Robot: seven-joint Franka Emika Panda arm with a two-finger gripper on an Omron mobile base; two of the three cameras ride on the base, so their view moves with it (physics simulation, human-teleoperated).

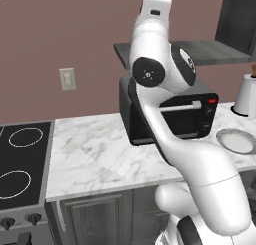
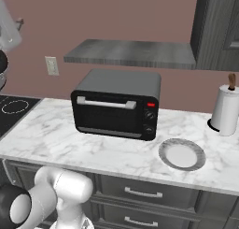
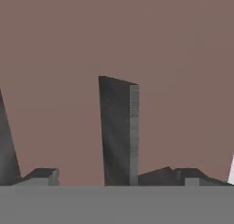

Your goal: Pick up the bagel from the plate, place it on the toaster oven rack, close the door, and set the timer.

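Note:
The dark toaster oven [image 2: 116,85] stands on the marble counter, and its door [image 2: 109,117] is shut with the silver handle across the top. The rack is hidden behind the door. To the oven's right lies the round pale plate [image 2: 164,151], its top bare; it sits at the right edge [image 1: 223,136] in the left base view. The bagel is out of view. My arm rises in front of the oven [image 1: 129,114] and leaves the top of the left base view. My gripper [image 3: 115,175] is open, held high and facing the brown wall, with nothing between its fingers.
A paper towel roll [image 2: 225,110] stands at the far right of the counter. A grey shelf [image 2: 130,53] hangs above the oven, with a dark cabinet [image 2: 217,27] to its right. A black cooktop [image 1: 22,159] lies at the left. Drawers run below the counter.

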